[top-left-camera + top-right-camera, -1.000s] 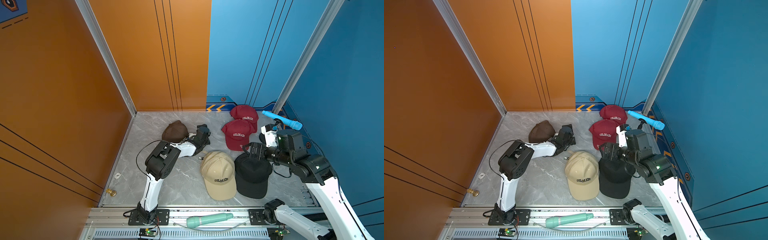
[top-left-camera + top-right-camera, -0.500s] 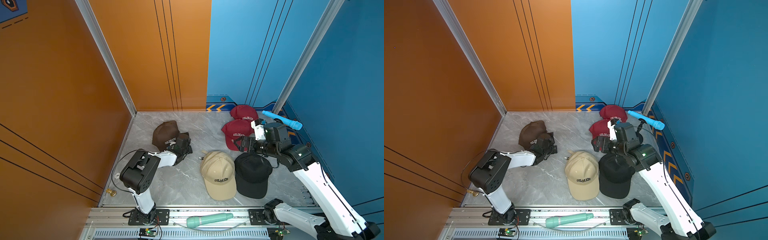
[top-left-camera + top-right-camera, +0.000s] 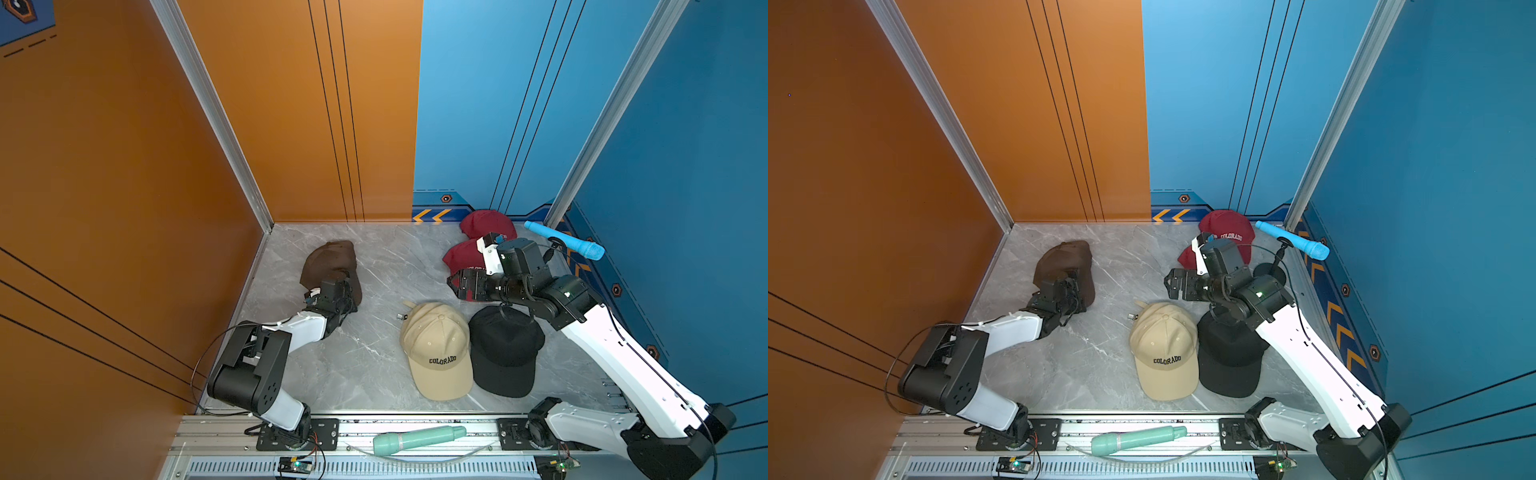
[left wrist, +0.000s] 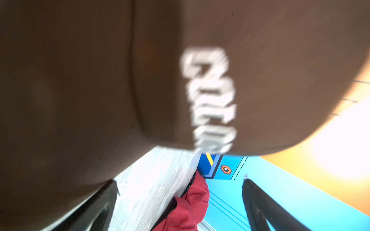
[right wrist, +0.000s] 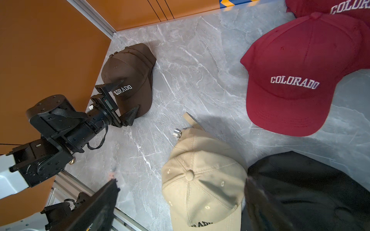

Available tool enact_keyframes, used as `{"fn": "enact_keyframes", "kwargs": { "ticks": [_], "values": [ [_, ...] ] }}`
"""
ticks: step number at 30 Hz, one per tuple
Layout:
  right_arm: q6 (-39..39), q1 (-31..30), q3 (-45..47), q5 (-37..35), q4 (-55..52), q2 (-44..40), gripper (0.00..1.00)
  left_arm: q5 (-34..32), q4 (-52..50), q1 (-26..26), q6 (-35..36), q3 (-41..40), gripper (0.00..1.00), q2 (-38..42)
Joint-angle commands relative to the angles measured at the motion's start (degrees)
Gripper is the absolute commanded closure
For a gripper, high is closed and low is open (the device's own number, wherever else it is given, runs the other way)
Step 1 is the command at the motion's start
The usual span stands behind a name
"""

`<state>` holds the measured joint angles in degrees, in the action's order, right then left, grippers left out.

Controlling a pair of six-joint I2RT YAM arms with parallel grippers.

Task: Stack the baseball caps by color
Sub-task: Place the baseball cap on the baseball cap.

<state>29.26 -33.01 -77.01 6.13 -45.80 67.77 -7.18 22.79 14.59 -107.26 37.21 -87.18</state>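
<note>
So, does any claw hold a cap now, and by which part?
Nothing is held. The left claw stands open at the brown cap's front, not closed on it; the right claw is open and empty.

You see matt cloth on the brown cap (image 5: 130,66) and beige cap (image 5: 202,180), over a smooth, marbled grey tabletop (image 5: 200,66) with faint sheen.

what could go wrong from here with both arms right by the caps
1. The left gripper is open with its fingers on either side of the brown cap, at its front. Closing there may pinch only soft fabric, so the cap could fold or get pushed toward the orange wall.
2. The right gripper hangs open by the nearer red cap, with its arm passing over the black cap. A low sweep might drag that cap or knock the blue microphone.
</note>
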Motion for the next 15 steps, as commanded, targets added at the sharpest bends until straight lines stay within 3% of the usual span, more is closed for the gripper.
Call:
{"fn": "enact_keyframes", "kwargs": {
  "ticks": [1,9,15],
  "values": [
    [1.2,-1.0,-2.0,-3.0,0.8,0.4,0.0,1.4,-6.0,-2.3,5.1,0.5,0.02,2.9],
    [1.5,-1.4,-2.4,-4.5,0.7,0.6,0.0,2.9,-10.9,-7.8,9.7,-0.4,0.02,7.3],
    [1.3,-1.6,-2.4,-4.7,0.4,0.9,0.0,0.6,-20.8,-5.4,17.0,5.7,0.02,13.3]
  ]
}}
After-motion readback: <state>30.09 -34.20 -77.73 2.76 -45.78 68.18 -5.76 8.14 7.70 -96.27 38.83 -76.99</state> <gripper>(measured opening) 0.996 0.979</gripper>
